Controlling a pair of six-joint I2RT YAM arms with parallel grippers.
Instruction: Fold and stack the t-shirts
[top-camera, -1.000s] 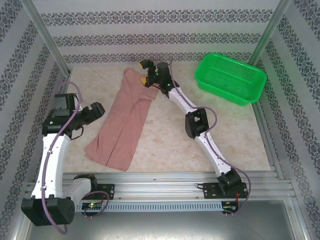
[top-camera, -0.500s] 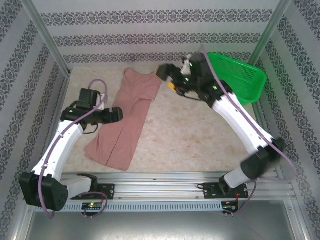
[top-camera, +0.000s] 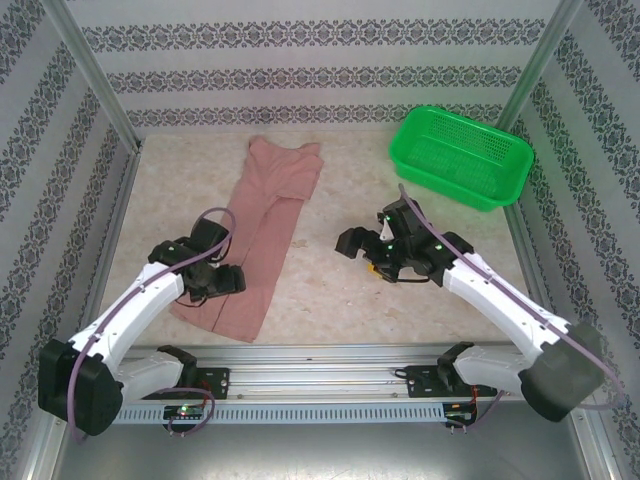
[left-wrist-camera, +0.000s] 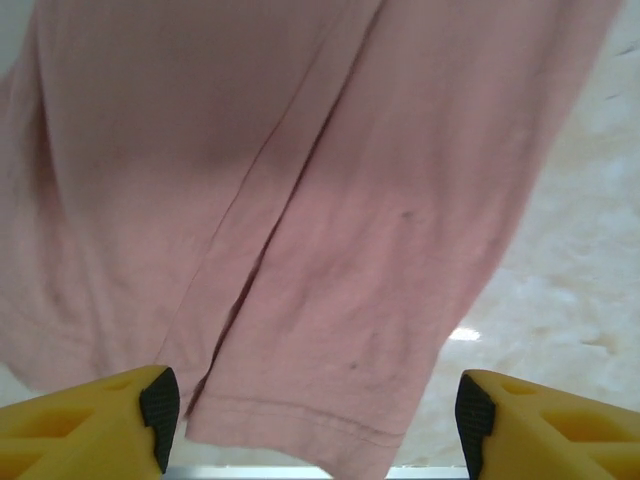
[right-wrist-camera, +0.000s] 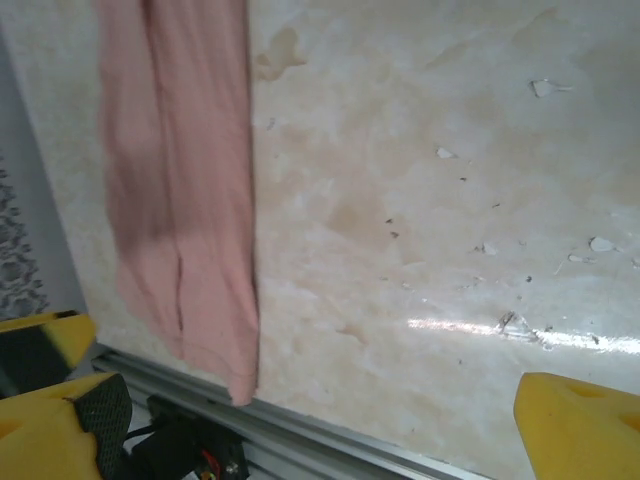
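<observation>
On the table (top-camera: 340, 290) the t-shirt (top-camera: 265, 225) is laid left of centre as a lengthwise-folded strip, its near hem straddled by the spread, seemingly empty left gripper (left-wrist-camera: 315, 415), so a pinch for the crosswise fold is judged due; the right gripper (right-wrist-camera: 320, 410) is held agape.

No legible text, labels, brands or numbers anywhere, shirt (top-camera: 265, 225) and basket (top-camera: 455, 160) both read blank.
</observation>
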